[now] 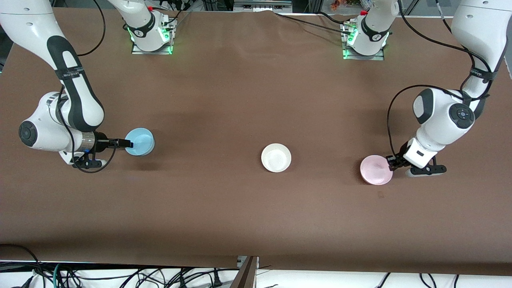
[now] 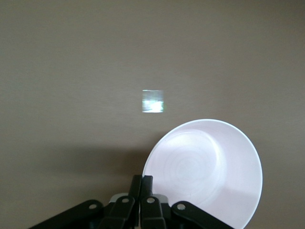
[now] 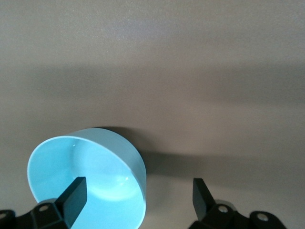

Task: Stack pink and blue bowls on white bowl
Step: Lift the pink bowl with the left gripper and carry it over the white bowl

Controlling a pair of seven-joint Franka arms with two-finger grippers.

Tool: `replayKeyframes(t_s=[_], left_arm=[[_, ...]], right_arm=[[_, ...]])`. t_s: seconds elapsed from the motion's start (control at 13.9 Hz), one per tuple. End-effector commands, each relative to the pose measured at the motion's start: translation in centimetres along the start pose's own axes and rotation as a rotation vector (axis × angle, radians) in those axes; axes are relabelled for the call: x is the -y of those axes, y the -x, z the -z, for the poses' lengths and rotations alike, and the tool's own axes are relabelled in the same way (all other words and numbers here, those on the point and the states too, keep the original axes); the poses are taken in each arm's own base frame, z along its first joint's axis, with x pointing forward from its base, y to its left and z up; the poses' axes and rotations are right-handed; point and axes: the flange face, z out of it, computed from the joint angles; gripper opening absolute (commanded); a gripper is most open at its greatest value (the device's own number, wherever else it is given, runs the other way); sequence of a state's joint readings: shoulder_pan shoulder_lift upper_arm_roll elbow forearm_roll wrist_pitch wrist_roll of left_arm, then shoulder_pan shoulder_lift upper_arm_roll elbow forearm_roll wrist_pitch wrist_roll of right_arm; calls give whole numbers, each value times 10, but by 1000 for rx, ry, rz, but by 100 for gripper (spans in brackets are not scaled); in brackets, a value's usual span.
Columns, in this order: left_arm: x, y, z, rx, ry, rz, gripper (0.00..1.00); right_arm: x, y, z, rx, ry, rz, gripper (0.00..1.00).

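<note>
Sitting mid-desk, the white bowl (image 1: 276, 158) has a bowl toward each end. The left end effector (image 1: 391, 163) pinches the pink bowl (image 1: 376, 170) by its rim, fingers pressed together. The right end effector (image 1: 129, 143) is spread, one finger inside the blue bowl (image 1: 140, 141) (not squeezing). Pink looks nearer.

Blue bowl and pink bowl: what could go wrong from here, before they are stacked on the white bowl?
1. The right tool is open astride the blue bowl wall, which sits close to one finger; closing may shove or tip it.
2. The left tool pinches only the pink bowl rim; the bowl may slip.
3. Both arms must reach one white bowl; they might collide.
</note>
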State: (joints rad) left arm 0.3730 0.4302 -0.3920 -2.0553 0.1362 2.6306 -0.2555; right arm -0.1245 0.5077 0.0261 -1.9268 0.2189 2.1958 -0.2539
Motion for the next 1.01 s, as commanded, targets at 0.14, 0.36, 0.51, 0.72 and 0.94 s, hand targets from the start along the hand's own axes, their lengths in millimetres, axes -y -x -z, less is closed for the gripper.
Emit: replayKeyframes(t_s=[0.14,0.36,0.51,0.72,0.94], left_arm=[[-97,19,37,-1,51,187,0],[-168,37,60,12,104,315,0],[-199,54,60,40,100,314,0],[-250,88,58,68,100,343,0],[-284,113,53,57,79,361,0]], right_arm=[[10,4,-10,-9,-9,30,98],[11,3,-8,-16,-6,39,93],[11,3,-8,-14,-6,56,75],[10,4,-7,-10,-7,65,53],[11,5,-10,0,-10,104,38]])
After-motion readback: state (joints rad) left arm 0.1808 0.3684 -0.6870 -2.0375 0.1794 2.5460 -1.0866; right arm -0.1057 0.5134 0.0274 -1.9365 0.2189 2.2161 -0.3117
